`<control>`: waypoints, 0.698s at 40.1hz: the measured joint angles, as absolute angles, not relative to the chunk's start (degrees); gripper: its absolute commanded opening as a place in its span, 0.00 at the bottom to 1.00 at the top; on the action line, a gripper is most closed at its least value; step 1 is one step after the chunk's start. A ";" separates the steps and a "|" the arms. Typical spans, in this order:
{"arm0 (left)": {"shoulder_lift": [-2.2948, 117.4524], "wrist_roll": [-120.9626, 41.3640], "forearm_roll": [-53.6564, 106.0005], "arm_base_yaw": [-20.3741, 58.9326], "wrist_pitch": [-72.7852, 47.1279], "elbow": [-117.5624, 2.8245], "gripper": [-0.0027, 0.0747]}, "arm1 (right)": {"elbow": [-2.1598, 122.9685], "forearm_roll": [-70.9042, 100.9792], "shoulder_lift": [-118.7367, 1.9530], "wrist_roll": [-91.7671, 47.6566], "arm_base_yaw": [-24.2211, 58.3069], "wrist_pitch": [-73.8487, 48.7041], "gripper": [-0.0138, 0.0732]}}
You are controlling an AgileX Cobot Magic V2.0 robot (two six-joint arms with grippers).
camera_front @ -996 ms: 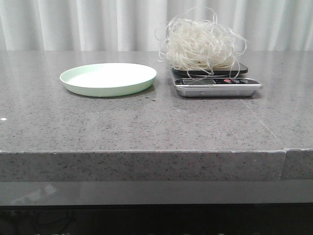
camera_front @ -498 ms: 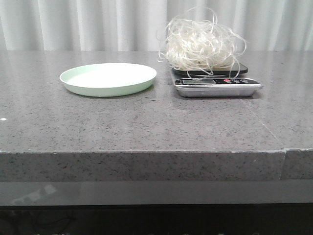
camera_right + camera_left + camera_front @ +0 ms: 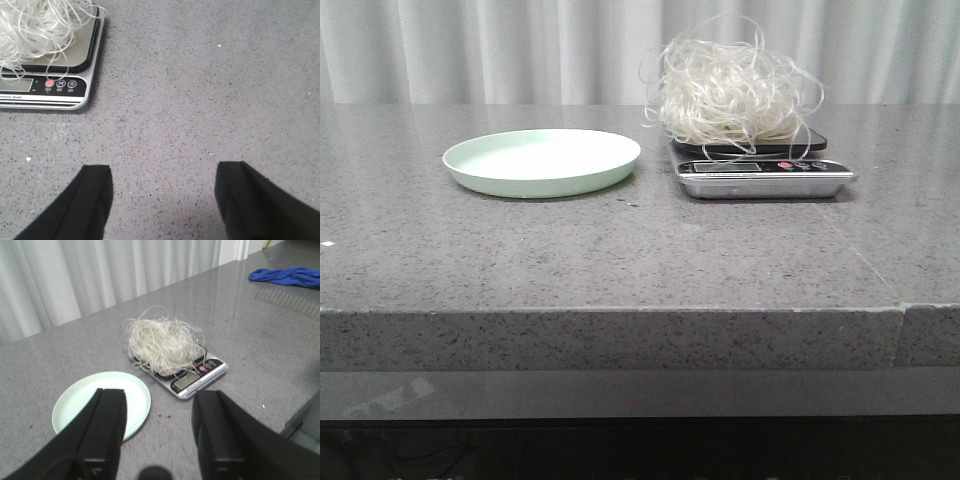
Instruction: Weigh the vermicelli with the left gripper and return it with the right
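Observation:
The vermicelli is a fluffy whitish tangle resting on the silver kitchen scale at the back right of the table; it also shows as vermicelli on the scale, and as vermicelli on the scale. The pale green plate lies bare to its left. My left gripper hangs open, high above the table near the plate, with nothing between its fingers. My right gripper is open over bare table beside the scale. Neither gripper shows in the front view.
A blue cloth lies at the far edge of the grey speckled table. White curtains hang behind the table. The table's front edge runs across the front view.

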State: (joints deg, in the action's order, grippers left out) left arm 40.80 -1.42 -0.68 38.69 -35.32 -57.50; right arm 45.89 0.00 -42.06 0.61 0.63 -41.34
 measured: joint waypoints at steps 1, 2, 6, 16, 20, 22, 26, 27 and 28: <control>39.49 -1.42 -0.68 38.69 -35.32 -56.39 0.56 | 45.89 0.00 -42.06 0.61 0.63 -41.34 0.80; 38.21 -1.42 -0.68 38.69 -35.32 -54.96 0.56 | 45.89 0.00 -42.06 0.61 0.63 -41.34 0.80; 32.55 -1.42 -0.59 38.69 -35.19 -50.29 0.56 | 45.89 0.00 -42.06 0.61 0.63 -41.34 0.80; 24.76 -1.42 -0.59 38.69 -34.06 -41.96 0.56 | 45.89 2.38 -42.06 0.61 0.63 -41.34 0.80; 23.99 -1.42 -0.57 38.69 -33.93 -40.91 0.56 | 45.94 5.09 -43.15 -0.57 1.63 -41.34 0.80; 23.99 -1.42 -0.57 38.69 -33.93 -40.68 0.56 | 46.57 5.96 -44.50 -1.58 3.11 -41.48 0.80; 23.99 -1.42 -0.47 38.69 -33.93 -40.69 0.56 | 48.88 6.83 -47.89 -2.75 6.67 -41.82 0.80; 23.99 -1.42 -0.47 38.69 -33.93 -40.69 0.56 | 49.52 6.98 -48.74 -2.94 7.47 -41.80 0.80; 23.99 -1.42 -0.47 38.69 -33.93 -40.69 0.56 | 50.43 7.08 -49.89 -3.11 8.51 -41.80 0.80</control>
